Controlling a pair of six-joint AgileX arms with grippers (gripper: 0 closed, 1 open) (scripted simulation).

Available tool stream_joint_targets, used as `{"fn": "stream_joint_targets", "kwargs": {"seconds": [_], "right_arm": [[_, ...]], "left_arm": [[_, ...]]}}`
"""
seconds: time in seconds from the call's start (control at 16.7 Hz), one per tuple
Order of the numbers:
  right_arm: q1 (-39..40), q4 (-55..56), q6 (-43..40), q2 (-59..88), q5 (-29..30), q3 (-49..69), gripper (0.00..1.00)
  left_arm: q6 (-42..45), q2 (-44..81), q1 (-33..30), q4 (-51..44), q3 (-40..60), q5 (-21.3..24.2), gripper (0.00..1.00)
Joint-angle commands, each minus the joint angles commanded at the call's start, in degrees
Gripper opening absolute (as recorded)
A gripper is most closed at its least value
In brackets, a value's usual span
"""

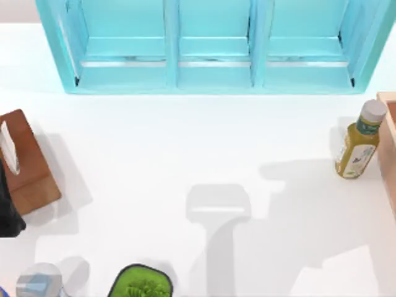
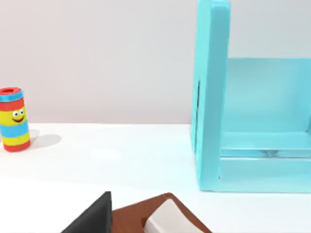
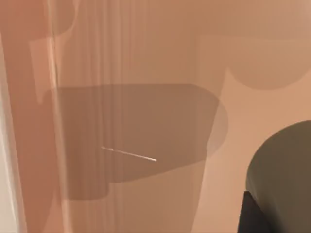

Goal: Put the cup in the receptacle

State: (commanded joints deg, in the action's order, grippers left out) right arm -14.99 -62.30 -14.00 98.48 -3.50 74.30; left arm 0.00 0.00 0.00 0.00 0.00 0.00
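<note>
The white table [image 1: 185,154] takes up most of the top view. A turquoise shelf unit [image 1: 213,74] with three open compartments runs along its far edge. From the left wrist view one end panel of that unit stands upright on the tabletop.

At the table's right edge is the side of a pale wooden receptacle [image 1: 390,148]. The right wrist view looks close onto its pinkish-tan inner surface [image 3: 121,58], which is crossed by soft shadows.

On the left side lies a brown tissue box [image 1: 28,164] with a white tissue standing out of its top. The left gripper [image 1: 7,213] is parked as a dark shape just beside it at the table's left edge, and I cannot tell whether it is open or closed.

A yellow bottle [image 1: 357,142] with a pale cap stands just beside the receptacle's outer wall. A black pot of green plant [image 1: 141,283] sits at the near edge. Left of it is a clear container [image 1: 38,281] with blue inside. In the left wrist view a striped can [image 2: 13,119] with a smiling face stands upright, well apart from the shelf unit.

The cup [image 3: 282,170] shows as a rounded dark olive form against the receptacle's surface, so it seems to be within or over the receptacle. A dark corner touching it is probably the right gripper [image 3: 252,216]. Whether that gripper is clamped on the cup I cannot tell.
</note>
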Motion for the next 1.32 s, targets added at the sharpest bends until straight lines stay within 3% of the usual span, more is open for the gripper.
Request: {"fn": "stream_joint_targets", "kwargs": {"seconds": [0.18,0.96,1.32], "right_arm": [[0.0,0.0,0.0,0.0,0.0,0.0,0.0],[0.0,0.0,0.0,0.0,0.0,0.0,0.98],[0.0,0.0,0.0,0.0,0.0,0.0,1.0]], "left_arm": [[0.0,0.0,0.0,0.0,0.0,0.0,1.0],[0.0,0.0,0.0,0.0,0.0,0.0,1.0],[0.0,0.0,0.0,0.0,0.0,0.0,1.0]]}}
